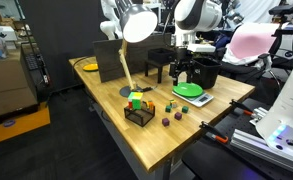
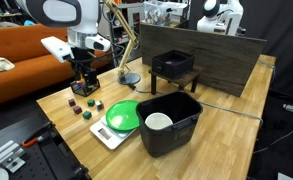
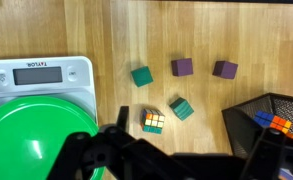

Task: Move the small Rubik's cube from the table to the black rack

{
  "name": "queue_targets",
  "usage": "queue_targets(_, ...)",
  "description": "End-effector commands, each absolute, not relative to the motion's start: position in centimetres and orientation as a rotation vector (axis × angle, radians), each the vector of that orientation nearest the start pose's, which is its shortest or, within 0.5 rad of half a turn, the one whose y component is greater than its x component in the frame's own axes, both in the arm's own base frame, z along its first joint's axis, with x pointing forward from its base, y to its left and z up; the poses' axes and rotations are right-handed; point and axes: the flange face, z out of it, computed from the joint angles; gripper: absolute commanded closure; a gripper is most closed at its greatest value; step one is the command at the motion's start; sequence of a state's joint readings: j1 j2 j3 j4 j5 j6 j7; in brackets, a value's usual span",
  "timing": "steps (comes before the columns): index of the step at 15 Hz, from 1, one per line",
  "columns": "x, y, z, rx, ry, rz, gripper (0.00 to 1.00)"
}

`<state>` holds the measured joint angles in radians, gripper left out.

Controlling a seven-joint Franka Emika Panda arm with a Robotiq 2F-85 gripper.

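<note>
The gripper (image 3: 181, 152) fills the bottom edge of my wrist view, dark and out of focus. Its jaws are spread wide and hold nothing. Just beyond them, the small Rubik's cube (image 3: 154, 122) sits on the wooden table (image 3: 46, 25), free of the fingers. A teal block (image 3: 182, 108) lies just beside it. A second teal block (image 3: 141, 76) and two purple blocks (image 3: 182, 67) (image 3: 225, 69) lie farther off in a loose row.

At the right edge of that view stands the black wire rack (image 3: 286, 105), apart from the small cube, with another colourful cube (image 3: 278, 124) inside it. At the left a green plate (image 3: 31, 140) rests on a white kitchen scale (image 3: 38, 75).

In an exterior view the gripper (image 1: 182, 72) hangs above the table near the green plate (image 1: 189, 90), and the rack (image 1: 139, 114) stands near the table's front edge.
</note>
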<state>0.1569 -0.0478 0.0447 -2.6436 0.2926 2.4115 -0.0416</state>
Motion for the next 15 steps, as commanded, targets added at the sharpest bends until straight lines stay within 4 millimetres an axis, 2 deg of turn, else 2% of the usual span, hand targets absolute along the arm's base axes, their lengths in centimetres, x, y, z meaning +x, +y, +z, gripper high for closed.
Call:
queue_targets(1,39.6,8.2,24.7,-2.971,-0.010,0.289,0.00)
queue_targets(7,40.0,8.3,24.6,-2.946,-0.029,0.284,0.00)
queue_targets(10,40.8,8.6,22.9,-2.908,-0.107,0.291,0.00)
queue_targets(15,42.5,7.9,19.0,-2.870,-0.188,0.373,0.00)
